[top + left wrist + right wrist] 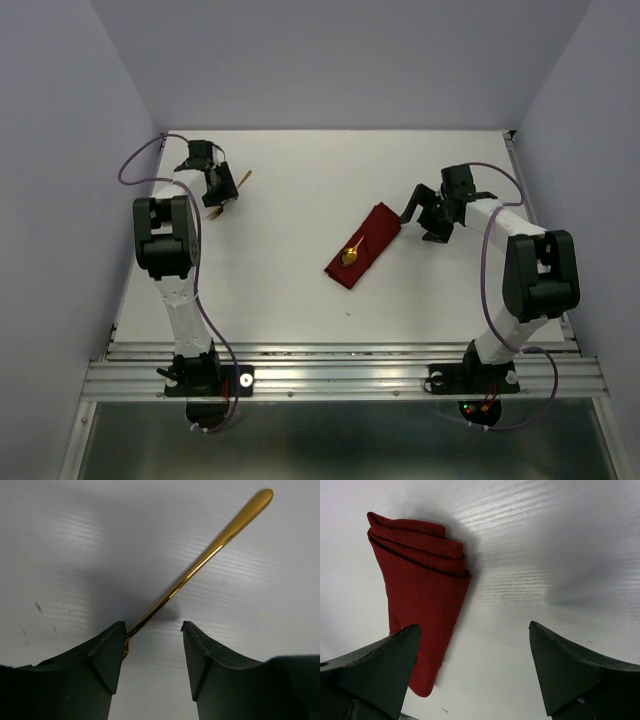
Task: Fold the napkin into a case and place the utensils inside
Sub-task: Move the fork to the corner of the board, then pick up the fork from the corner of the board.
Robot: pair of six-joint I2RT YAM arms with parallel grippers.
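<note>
Left hand (152, 630), jaws apart, straddles fork (200, 565) near bench's (300, 180) far-left corner; thin, stiff, slippery handle likely wants firm pinch at neck. Right hand (475, 635) gapes empty.

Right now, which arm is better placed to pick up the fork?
The left arm: its open jaws straddle the fork handle. The right arm sits by the napkin, far from the fork.
</note>
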